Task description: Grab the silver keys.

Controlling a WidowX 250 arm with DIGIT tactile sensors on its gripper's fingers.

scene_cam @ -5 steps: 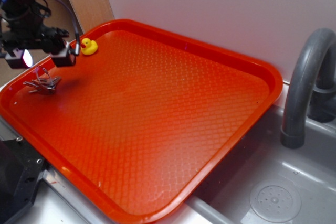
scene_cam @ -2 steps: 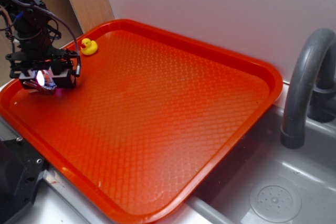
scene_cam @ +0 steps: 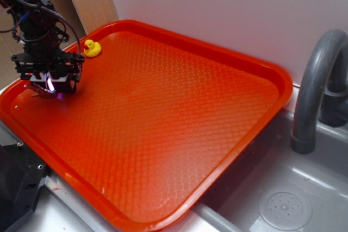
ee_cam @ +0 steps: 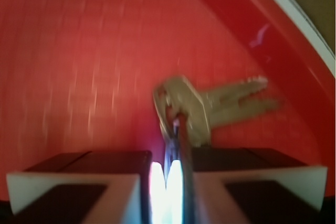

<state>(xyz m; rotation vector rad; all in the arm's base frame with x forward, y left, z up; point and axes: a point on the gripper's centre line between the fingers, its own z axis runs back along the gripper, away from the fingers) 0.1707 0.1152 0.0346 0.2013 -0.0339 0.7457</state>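
At the left edge of the exterior view our gripper (scene_cam: 48, 86) is down on the red tray (scene_cam: 179, 112), and the wrist view shows its jaws drawn almost together, pinching the wire ring of the silver keys (ee_cam: 202, 109), whose flat blades fan out toward the right of that frame. We judge the bunch light, stiff and slippery, thin metal lying flat on the textured plastic, so the raised ring is the best hold, though the loose blades may dangle and swing. The yellow duck (scene_cam: 91, 48) sits apart, further right in the tray's upper corner.
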